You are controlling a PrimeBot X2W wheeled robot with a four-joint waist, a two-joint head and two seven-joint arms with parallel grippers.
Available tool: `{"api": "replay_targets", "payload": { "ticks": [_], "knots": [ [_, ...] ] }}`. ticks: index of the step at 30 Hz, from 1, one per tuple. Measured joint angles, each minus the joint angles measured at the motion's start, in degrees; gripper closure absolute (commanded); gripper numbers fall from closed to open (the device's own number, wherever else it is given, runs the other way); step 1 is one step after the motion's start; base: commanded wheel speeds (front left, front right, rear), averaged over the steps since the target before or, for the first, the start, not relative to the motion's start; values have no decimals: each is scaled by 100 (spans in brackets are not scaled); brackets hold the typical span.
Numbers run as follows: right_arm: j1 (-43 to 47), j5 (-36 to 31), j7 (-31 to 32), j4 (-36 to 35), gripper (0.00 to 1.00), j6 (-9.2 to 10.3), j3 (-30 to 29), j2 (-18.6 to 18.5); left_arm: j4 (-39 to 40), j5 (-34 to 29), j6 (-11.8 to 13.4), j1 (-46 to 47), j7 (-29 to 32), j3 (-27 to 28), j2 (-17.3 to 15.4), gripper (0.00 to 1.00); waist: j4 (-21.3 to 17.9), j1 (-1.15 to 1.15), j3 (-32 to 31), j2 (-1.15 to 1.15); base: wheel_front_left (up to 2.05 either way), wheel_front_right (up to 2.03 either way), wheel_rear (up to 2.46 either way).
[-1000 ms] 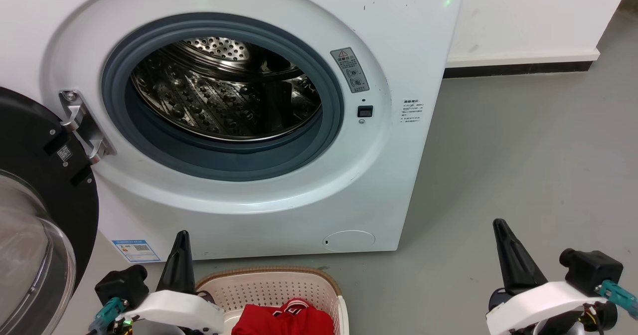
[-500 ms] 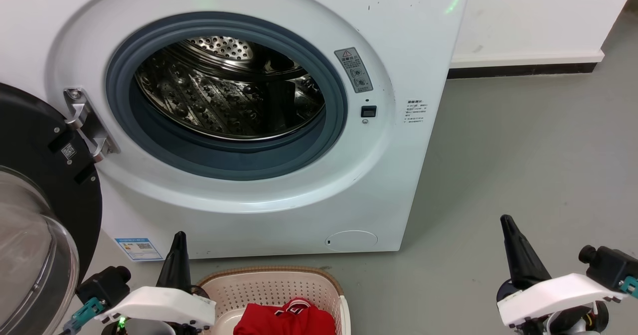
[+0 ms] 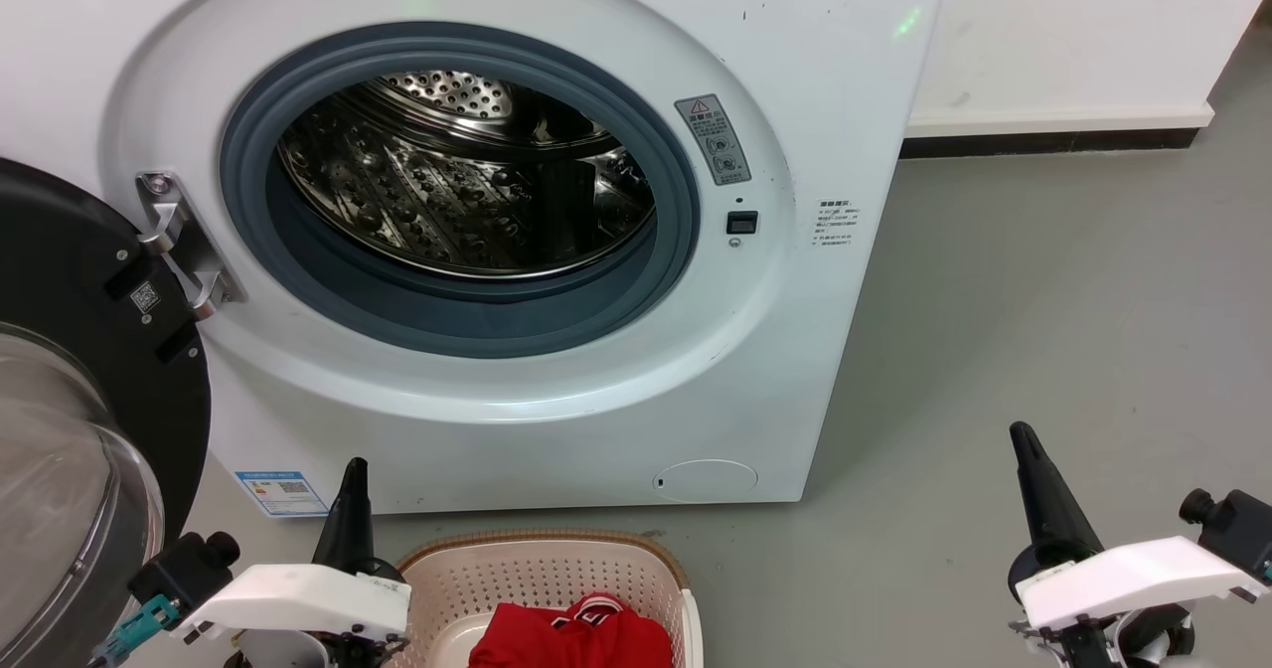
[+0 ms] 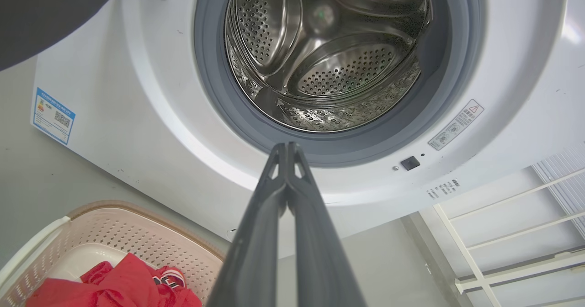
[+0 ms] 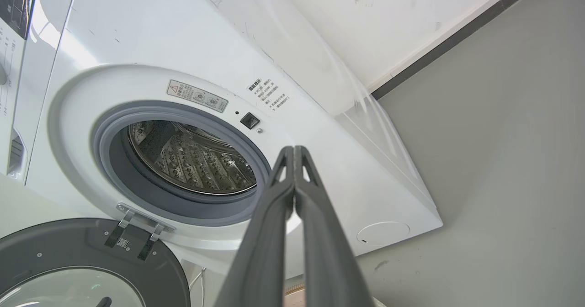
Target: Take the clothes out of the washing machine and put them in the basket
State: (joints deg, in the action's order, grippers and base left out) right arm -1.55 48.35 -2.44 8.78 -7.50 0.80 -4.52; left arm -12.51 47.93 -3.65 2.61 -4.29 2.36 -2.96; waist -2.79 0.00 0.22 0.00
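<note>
The white washing machine (image 3: 795, 52) stands in front of me with its door (image 3: 70, 400) swung open to the left. Bare steel shows all over its drum (image 3: 467, 181), also in the left wrist view (image 4: 329, 60) and the right wrist view (image 5: 192, 161). Red clothes (image 3: 576, 638) lie in the cream basket (image 3: 537, 574) on the floor below the door opening; the same clothes (image 4: 114, 286) and basket (image 4: 91, 224) appear at lower left of the left wrist view. My left gripper (image 3: 355, 469) is shut and empty just left of the basket. My right gripper (image 3: 1022, 437) is shut and empty over the floor to the right.
Grey floor (image 3: 1043, 300) stretches right of the machine to a white wall with a dark skirting (image 3: 1043, 139). A white rack (image 4: 512, 224) stands right of the machine in the left wrist view. The open door takes up the left side.
The whole head picture has shifted slightly right, so the camera has moved. Both gripper bodies have spread outward in the view. Both stay shut.
</note>
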Motion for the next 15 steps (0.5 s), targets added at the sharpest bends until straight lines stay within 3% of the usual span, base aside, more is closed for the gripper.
{"api": "replay_targets", "payload": {
  "ticks": [15],
  "knots": [
    [-90,1115,149,116,100,0,-88,-19,-37,1068,-88,87,261,105,2,100,51,0,-1,0,0,0,0]
  ]
}}
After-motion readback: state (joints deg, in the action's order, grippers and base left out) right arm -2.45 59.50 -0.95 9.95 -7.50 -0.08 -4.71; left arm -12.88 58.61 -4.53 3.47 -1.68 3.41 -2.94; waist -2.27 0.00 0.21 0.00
